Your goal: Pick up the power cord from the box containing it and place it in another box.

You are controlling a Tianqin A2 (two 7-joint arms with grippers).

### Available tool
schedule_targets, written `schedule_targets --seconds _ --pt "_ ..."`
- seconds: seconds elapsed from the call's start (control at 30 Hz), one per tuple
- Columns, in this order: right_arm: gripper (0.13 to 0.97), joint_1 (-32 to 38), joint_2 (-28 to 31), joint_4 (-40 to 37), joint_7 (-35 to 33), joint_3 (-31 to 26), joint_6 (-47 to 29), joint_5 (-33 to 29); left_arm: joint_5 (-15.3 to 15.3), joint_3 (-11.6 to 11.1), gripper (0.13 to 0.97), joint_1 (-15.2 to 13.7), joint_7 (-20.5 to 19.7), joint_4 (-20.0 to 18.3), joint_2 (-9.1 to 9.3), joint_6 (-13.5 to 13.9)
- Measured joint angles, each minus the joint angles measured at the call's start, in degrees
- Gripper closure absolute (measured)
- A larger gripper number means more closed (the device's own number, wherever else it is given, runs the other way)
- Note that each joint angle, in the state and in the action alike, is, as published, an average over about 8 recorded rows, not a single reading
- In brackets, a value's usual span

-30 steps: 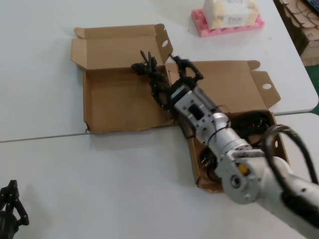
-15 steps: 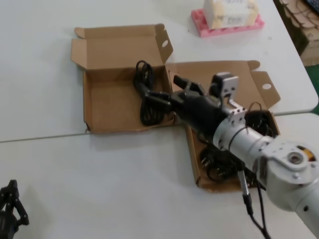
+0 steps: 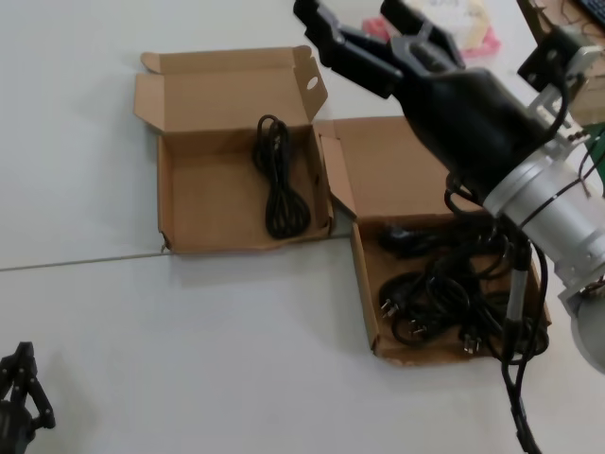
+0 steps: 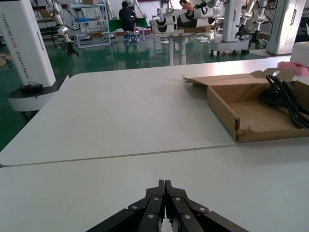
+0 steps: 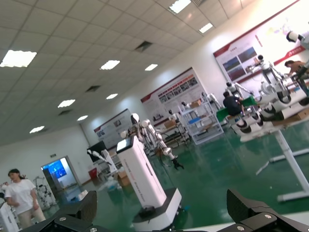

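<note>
The box containing the cords (image 3: 367,301) lies at the right with several black power cords (image 3: 444,293) in it. The other box (image 3: 203,194) lies open at the left, its front edge low and uneven. One black power cord (image 3: 279,180) lies coiled along its right side. My right gripper (image 3: 348,13) is open and empty, raised high above the far side of both boxes. In the right wrist view its fingers (image 5: 77,212) frame only the hall. My left gripper (image 3: 19,392) is shut and parked at the near left. The left wrist view shows that gripper (image 4: 165,184), the left box (image 4: 227,108) and its cord (image 4: 285,94).
A pink tray (image 3: 489,40) with a white pack stands at the far side, partly hidden behind my right gripper. A seam (image 3: 85,262) between two tabletops runs along the front of the left box. The table's right edge lies just beyond the right box.
My right gripper has let go of the cord, which now lies in the left box. The gripper has risen and swung away toward the far right, open.
</note>
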Motion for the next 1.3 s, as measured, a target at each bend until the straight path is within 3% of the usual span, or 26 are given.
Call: schedule_targets --seconds 0.23,0.53,0.83,1.1,1.23,1.3 --pt "0.151 -2.25 -0.03 1.05 0.0 0.99 1.23 -0.56 0.0 0.0 0.926 0.0 0.0 0.0 0.0 0.0" --pt "0.129 -6.48 -0.44 1.37 0.0 2.13 3.38 -1.67 0.0 0.0 0.859 0.0 0.0 0.0 0.0 0.0" --pt "0.129 -11.0 -0.87 1.75 0.0 3.37 5.69 -2.88 0.0 0.0 0.725 0.0 0.0 0.0 0.0 0.0" --pt "0.129 -15.05 -1.25 2.09 0.0 4.47 7.76 -3.95 -0.01 0.0 0.527 0.0 0.0 0.0 0.0 0.0" --pt "0.129 -17.06 -1.44 2.26 0.0 5.02 8.79 -4.48 -0.01 0.0 0.527 0.0 0.0 0.0 0.0 0.0" --pt "0.129 -18.07 -1.54 2.35 0.0 5.3 9.3 -4.75 -0.01 0.0 0.478 0.0 0.0 0.0 0.0 0.0"
